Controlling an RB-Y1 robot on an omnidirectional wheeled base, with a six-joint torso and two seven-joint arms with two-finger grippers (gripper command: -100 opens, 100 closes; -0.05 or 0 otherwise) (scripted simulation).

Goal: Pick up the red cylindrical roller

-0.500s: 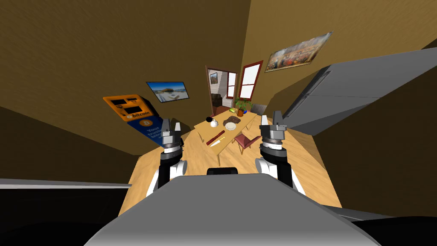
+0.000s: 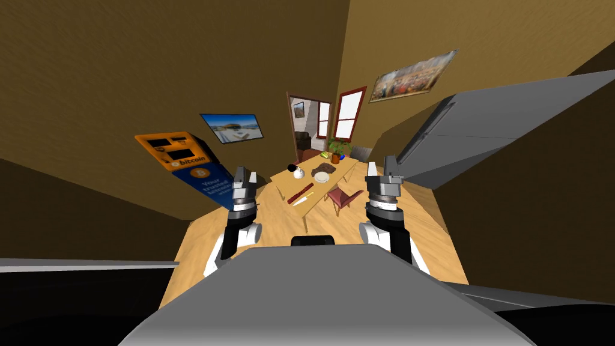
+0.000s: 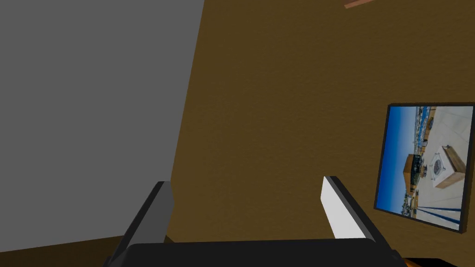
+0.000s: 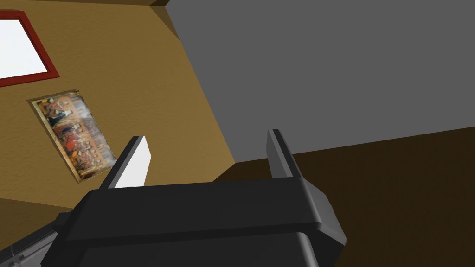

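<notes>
Red roller (image 2: 301,194) lies flat at the near end of the wooden table (image 2: 279,179), just beside a knife (image 2: 303,199), ahead of and between left gripper (image 2: 245,176) and right gripper (image 2: 381,167), well apart from both, whose fingers stand wide and empty.

Wooden counter (image 2: 279,179) stands mid-room on a wood floor (image 2: 420,240). On it are a white plate (image 2: 322,177), a white round pot (image 2: 299,174) just beside the plate, a knife (image 2: 302,200) toward the near end and a potted plant (image 2: 338,148) at the far end. A red chair (image 2: 344,197) stands at the counter's right side. An orange-and-blue bitcoin kiosk (image 2: 180,157) stands against the left wall, with a framed landscape picture (image 2: 234,127) beyond it. The far walls carry an open doorway (image 2: 305,126), a red-framed window (image 2: 350,114) and a painting (image 2: 413,75). A grey refrigerator (image 2: 480,132) stands on the right.
</notes>
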